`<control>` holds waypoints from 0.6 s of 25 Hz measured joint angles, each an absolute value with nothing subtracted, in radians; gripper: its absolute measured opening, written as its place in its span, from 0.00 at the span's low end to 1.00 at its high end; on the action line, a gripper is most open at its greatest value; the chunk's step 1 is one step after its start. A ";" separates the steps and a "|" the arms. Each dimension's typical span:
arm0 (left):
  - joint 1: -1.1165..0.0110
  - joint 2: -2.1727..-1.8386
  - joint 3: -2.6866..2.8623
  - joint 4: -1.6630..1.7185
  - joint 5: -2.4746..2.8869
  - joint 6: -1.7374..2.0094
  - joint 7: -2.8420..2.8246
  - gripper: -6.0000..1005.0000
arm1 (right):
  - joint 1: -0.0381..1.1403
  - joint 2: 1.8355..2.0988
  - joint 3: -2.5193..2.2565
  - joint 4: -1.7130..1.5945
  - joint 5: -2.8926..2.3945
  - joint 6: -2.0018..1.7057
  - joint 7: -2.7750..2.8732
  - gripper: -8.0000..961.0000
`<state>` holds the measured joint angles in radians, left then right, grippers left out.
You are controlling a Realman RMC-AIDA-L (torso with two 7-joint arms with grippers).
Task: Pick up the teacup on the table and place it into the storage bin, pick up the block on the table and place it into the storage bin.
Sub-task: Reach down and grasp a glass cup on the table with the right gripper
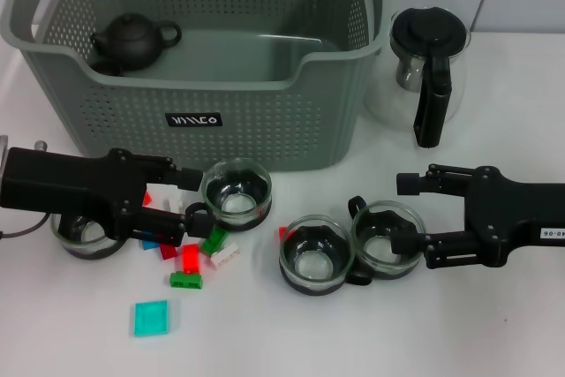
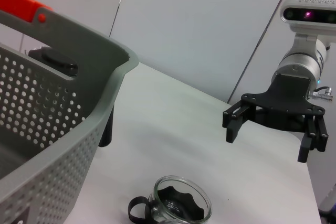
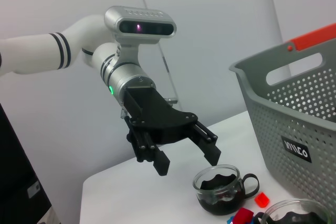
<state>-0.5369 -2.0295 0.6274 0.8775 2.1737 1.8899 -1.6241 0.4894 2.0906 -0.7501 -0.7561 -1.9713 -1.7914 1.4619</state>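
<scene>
White lettering marks the storage bin [image 1: 194,86] label [image 1: 194,119].

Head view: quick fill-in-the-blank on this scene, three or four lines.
Inside the storage bin sits a black ____. The glass coffee pot stands to the bin's ____ in the head view. ____ glass teacups stand on the table. The left hand and right hand are both ____.
Missing: teapot, right, four, open.
</scene>
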 joint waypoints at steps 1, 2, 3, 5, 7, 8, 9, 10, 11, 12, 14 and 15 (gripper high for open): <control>-0.537 -2.029 0.627 0.877 2.174 1.890 -1.624 0.80 | 0.489 2.091 -0.750 -0.756 -1.971 -1.791 1.462 0.96; -0.537 -2.029 0.627 0.877 2.174 1.890 -1.624 0.80 | 0.489 2.091 -0.750 -0.756 -1.971 -1.790 1.462 0.96; -0.537 -2.029 0.627 0.877 2.174 1.890 -1.624 0.80 | 0.489 2.091 -0.750 -0.756 -1.971 -1.790 1.462 0.96; -0.537 -2.029 0.627 0.877 2.174 1.890 -1.624 0.80 | 0.489 2.091 -0.750 -0.756 -1.971 -1.790 1.463 0.96; -0.536 -2.029 0.627 0.877 2.174 1.890 -1.624 0.80 | 0.489 2.091 -0.750 -0.756 -1.971 -1.790 1.464 0.96; -0.536 -2.029 0.627 0.877 2.174 1.890 -1.625 0.80 | 0.489 2.091 -0.750 -0.756 -1.971 -1.790 1.465 0.96; -0.536 -2.029 0.627 0.877 2.174 1.890 -1.625 0.80 | 0.489 2.091 -0.750 -0.756 -1.971 -1.790 1.466 0.95; -0.536 -2.029 0.627 0.877 2.174 1.890 -1.625 0.80 | 0.489 2.091 -0.750 -0.756 -1.971 -1.790 1.469 0.95; -0.536 -2.029 0.627 0.877 2.174 1.890 -1.625 0.80 | 0.489 2.091 -0.750 -0.756 -1.971 -1.790 1.474 0.95; -0.535 -2.029 0.627 0.877 2.174 1.890 -1.624 0.80 | 0.489 2.090 -0.749 -0.756 -1.971 -1.790 1.482 0.95; -0.534 -2.029 0.624 0.877 2.174 1.890 -1.624 0.80 | 0.489 2.086 -0.740 -0.755 -1.969 -1.790 1.523 0.95; -0.533 -2.029 0.623 0.877 2.174 1.890 -1.623 0.80 | 0.489 2.086 -0.740 -0.755 -1.969 -1.790 1.523 0.95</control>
<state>-0.5330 -2.0294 0.6226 0.8774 2.1735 1.8899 -1.6232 0.4894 2.0859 -0.7404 -0.7554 -1.9690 -1.7901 1.5227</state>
